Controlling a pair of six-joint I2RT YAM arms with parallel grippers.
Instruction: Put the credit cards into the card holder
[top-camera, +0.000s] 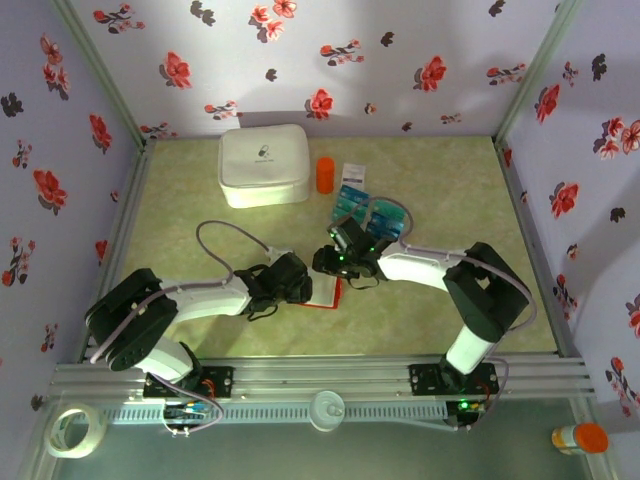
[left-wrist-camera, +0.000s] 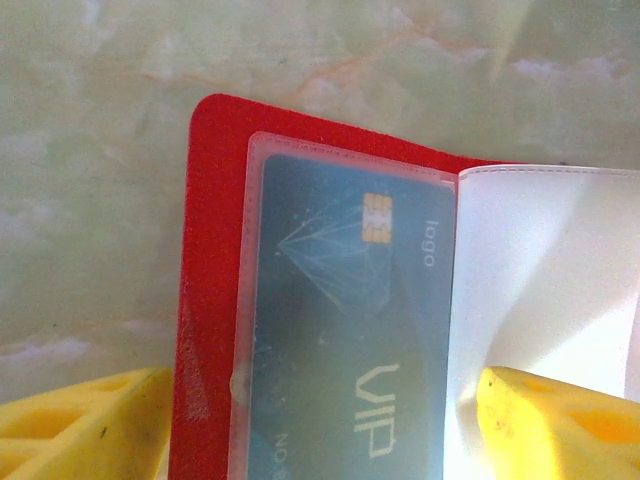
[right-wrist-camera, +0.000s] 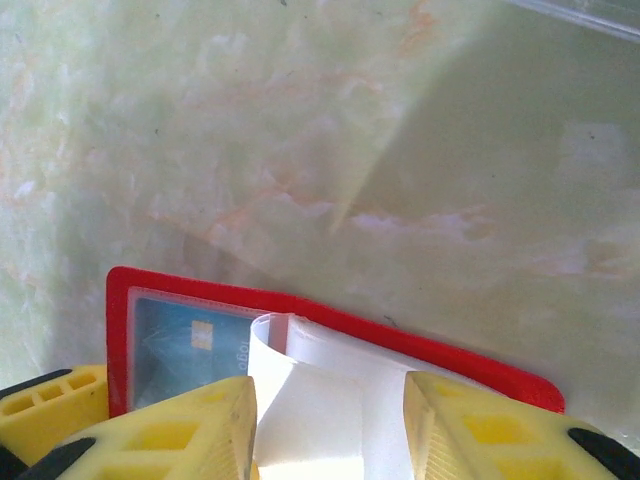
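Red wallet (top-camera: 325, 293) lies open just below centre of the overhead view with one teal card (left-wrist-camera: 350, 330) pocketed, so I'd say we're between cards. Left claw (left-wrist-camera: 320, 400) straddles it spread wide, gripping nothing. Right claw (right-wrist-camera: 328, 400) is half open around a curled pocket page (right-wrist-camera: 300, 350), can't tell if it's pinching; next needs a loose card (top-camera: 358, 202) from up-right.
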